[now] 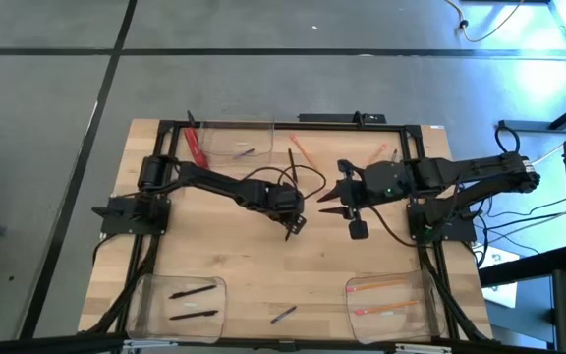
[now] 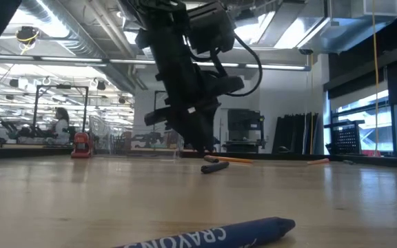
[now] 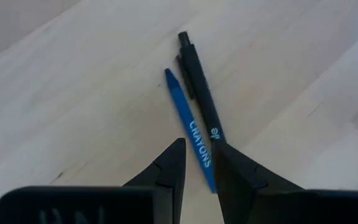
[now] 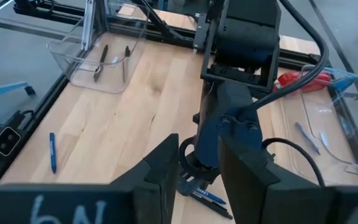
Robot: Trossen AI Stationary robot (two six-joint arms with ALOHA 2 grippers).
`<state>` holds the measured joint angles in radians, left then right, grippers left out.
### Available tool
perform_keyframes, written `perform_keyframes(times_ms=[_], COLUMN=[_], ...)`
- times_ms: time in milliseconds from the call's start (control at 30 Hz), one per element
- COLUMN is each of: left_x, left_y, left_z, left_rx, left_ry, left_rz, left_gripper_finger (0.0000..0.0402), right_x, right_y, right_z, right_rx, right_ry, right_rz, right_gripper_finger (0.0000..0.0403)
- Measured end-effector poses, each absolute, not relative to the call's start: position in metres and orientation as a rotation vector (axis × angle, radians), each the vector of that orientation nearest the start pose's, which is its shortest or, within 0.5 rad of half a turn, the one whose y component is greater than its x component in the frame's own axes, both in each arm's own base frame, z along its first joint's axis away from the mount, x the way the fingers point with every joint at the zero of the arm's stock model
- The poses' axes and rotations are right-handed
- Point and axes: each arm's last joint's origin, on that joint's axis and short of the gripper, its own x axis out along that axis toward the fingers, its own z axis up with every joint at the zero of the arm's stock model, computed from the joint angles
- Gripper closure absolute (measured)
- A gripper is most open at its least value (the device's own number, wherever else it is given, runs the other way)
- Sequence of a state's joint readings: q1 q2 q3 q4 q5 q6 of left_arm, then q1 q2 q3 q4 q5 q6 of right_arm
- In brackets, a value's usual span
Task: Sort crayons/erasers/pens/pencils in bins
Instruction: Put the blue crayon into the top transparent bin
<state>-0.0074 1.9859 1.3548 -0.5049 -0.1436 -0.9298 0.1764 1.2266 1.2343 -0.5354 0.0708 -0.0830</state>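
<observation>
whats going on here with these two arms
The left end effector is down at mid-table, its fingers open around a blue crayon lying beside a black pen. The right end effector hovers close by. Pens and pencils already sit in two bins.

Three clear bins: one far (image 1: 226, 132), one near left (image 1: 155, 298), one near right (image 1: 354, 295). At least four black pens: two (image 1: 193, 291) (image 1: 193, 315) in the near-left bin, one (image 3: 201, 87) at the table's middle and one loose further back. Four pencils: two (image 1: 376, 287) (image 1: 381, 310) in the near-right bin and two loose at the far side (image 1: 299, 149) (image 1: 376, 154). At least three blue crayons: one beside the middle pen (image 3: 188, 124), one near the near edge (image 1: 283, 315), and at least one in the far bin (image 1: 244, 153). One red strip (image 1: 197, 147).
</observation>
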Motion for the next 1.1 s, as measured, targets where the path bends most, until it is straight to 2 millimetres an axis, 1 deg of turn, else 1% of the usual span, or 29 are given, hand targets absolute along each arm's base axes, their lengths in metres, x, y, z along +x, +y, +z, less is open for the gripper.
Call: perform_keyframes(times_ms=[200,500,767,1100], left_x=[0.401,0.404,0.407,0.408], left_y=[0.002,0.005,0.004,0.004], left_z=[0.159,0.160,0.143,0.142], left_rx=[-0.714,-0.691,-0.684,-0.683], left_ry=[0.970,0.931,0.960,0.956], left_rz=[0.664,0.662,0.671,0.671], left_gripper_finger=[0.0333,0.0333,0.0333,0.0333], right_x=[0.255,0.255,0.255,0.255], right_y=[0.043,0.043,0.043,0.043], right_z=[0.365,0.365,0.365,0.364], right_rx=[-0.146,-0.146,-0.146,-0.144], right_ry=[0.522,0.521,0.527,0.530], right_rz=[0.125,0.125,0.126,0.125], right_gripper_finger=[0.0288,0.0288,0.0288,0.0288])
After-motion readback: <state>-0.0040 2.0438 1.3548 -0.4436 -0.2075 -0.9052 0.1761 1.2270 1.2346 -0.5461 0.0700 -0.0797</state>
